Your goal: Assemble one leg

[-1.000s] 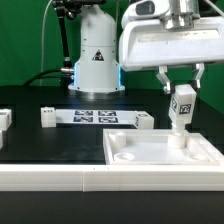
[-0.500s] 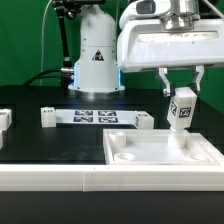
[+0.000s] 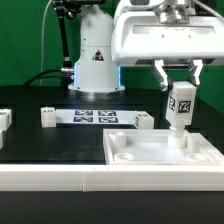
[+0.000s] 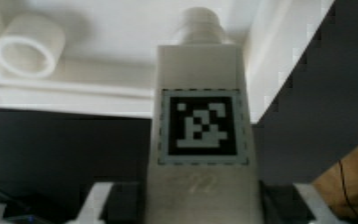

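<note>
Since the earlier frame, the hand has turned a little, and the leg (image 3: 180, 106) has gone from a slight tilt to upright.

1. Nearest, the white tray-like panel (image 3: 130, 160) lies on the desk (image 3: 60, 140).
2. At its far corner on the exterior view's right, the hand (image 3: 179, 88) is clamped on the leg.
3. Judged step: seating the leg in the corner hole. Next, move it to the hole.
4. Beyond lie a loose post (image 3: 46, 117) and the marker board (image 3: 95, 117).
5. The panel rim hides the leg's tip and the wrist view is blurred, so engagement cannot be confirmed.
</note>
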Motion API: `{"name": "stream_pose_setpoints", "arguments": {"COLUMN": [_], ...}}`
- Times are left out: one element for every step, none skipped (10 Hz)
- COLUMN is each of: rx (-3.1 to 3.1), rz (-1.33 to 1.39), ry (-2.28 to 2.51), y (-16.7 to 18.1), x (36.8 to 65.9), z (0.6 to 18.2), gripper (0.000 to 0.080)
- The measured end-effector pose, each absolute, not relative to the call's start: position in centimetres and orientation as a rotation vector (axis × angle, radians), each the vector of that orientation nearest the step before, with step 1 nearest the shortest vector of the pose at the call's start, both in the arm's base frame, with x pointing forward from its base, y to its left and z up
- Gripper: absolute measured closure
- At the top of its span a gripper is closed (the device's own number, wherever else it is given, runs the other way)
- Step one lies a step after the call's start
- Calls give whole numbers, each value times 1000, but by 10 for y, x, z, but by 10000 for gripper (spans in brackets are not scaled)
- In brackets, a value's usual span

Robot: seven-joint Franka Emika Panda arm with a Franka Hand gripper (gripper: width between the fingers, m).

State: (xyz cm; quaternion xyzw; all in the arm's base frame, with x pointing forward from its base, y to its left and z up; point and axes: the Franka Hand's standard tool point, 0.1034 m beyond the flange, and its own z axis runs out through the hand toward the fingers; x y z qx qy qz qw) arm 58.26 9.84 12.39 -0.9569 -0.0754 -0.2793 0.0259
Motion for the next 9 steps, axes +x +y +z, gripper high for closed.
{"name": "stream_pose_setpoints", "arguments": {"rx": [-2950,-2947,-2944,-2941,-2940,-2942,-2943,-2943,-2941], "rz": [-879,-885,-879,-879,-879,-870,-862,-853,-857], "ry": [-231,-229,-231,-233,-235,-235,-236,-246,-249], "y": [100,102,105,108,109,110,112,116,117], "x": [593,598,603,609,610,609,608,606,606], "z": [129,127,124,122,121,117,113,109,108], "gripper": [506,506,506,506,506,506,506,506,506]}}
